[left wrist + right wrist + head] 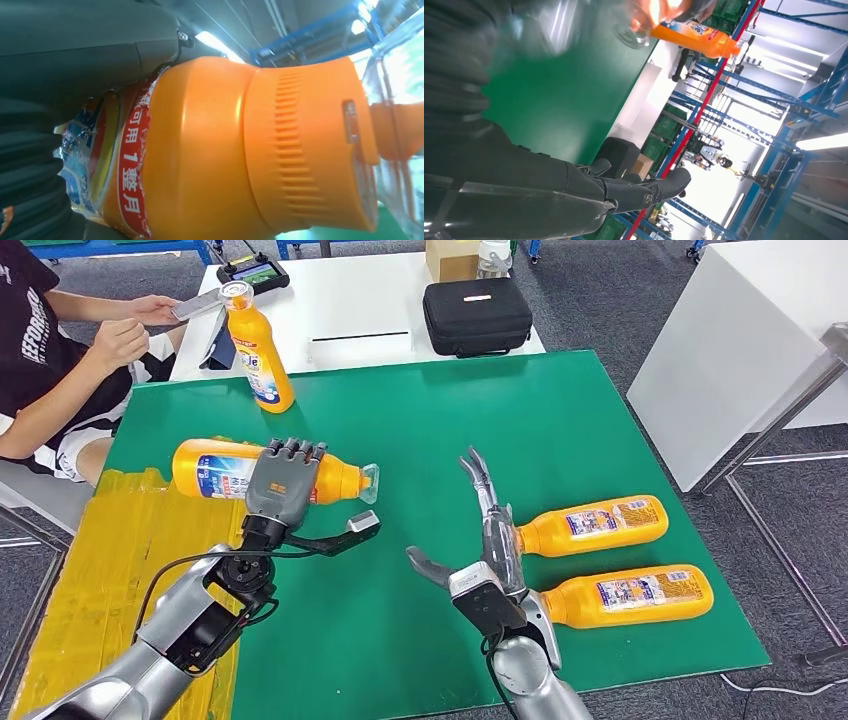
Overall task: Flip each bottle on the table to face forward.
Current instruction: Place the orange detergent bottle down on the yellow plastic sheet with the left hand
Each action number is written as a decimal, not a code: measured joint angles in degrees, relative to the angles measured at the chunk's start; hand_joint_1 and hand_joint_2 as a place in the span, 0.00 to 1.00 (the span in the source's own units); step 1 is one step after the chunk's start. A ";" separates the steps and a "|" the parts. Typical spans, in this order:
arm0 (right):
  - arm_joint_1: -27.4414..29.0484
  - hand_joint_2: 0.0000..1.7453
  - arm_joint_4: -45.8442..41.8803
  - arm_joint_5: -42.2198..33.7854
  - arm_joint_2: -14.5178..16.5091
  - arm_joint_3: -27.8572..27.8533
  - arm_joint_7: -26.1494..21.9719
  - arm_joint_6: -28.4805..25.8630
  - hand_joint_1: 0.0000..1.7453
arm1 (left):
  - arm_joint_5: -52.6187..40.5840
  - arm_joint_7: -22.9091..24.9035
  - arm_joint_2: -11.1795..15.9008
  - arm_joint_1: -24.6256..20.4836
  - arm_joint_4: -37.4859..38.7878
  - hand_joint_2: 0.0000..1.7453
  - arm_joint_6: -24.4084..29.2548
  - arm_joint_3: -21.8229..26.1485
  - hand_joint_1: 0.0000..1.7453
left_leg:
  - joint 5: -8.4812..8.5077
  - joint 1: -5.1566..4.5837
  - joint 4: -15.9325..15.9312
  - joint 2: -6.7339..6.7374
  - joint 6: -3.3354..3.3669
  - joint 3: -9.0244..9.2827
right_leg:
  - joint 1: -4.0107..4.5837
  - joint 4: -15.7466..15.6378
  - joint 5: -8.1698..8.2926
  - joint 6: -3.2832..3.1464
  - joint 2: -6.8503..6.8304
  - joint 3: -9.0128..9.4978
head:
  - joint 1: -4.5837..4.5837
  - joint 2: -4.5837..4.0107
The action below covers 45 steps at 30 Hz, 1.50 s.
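Note:
Three orange bottles are on the green mat [420,440] and another is held above it. One stands upright [260,350] at the far left; it is also in the right wrist view [694,37]. A second bottle [210,470] is held sideways in the air, cap to the right. My left hand [285,482] grips it round its middle, and the wrist camera sticks out on the near side. Its orange shoulder and cap [225,150] are very close. Two more bottles [595,523] [630,595] lie at the right, caps to the left. My right hand [485,550] stands open beside their caps, fingers [639,190] stretched, holding nothing.
A person [50,360] sits at the far left holding a phone. Behind the mat a white table [350,300] carries a black case [476,315] and a controller [252,273]. Yellow tape [130,560] covers the mat's left edge. Another white table [740,350] stands right.

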 joint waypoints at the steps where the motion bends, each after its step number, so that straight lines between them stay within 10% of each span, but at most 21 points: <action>1: 0.02 1.00 -0.09 0.03 -0.02 0.01 0.07 0.19 0.00 | 0.00 -1.12 -0.29 -0.03 0.95 1.00 -0.50 0.77 1.00 | 0.00 0.00 0.00 0.00 0.00 0.00 | 0.00 0.00 0.00 0.00 0.00 0.00 | -0.01 0.00; 20: 0.47 1.00 -1.26 1.27 -0.09 0.23 1.51 2.29 0.00 | 0.00 -5.13 -2.81 -0.79 12.72 1.00 -3.99 10.14 1.00 | 0.00 0.00 0.00 0.00 0.00 -0.01 | 0.00 0.00 -0.01 0.00 0.00 0.00 | 0.00 0.00; 24: 0.69 1.00 -1.75 1.98 -0.08 0.26 1.98 3.54 0.00 | 0.00 -5.08 -4.10 -0.48 16.38 1.00 -8.78 14.95 0.00 | -0.01 -0.01 0.00 -0.02 0.00 -0.04 | -0.01 0.00 -0.02 0.00 -0.01 0.00 | 0.01 0.00; 45: 1.89 1.00 -1.96 3.40 -0.07 0.14 3.08 4.26 0.00 | 0.14 -8.82 -8.92 1.81 16.49 1.00 -9.02 23.45 0.00 | -0.01 -0.01 0.00 -0.02 0.00 -0.04 | -0.01 0.00 -0.02 0.00 -0.01 -0.01 | 0.00 0.00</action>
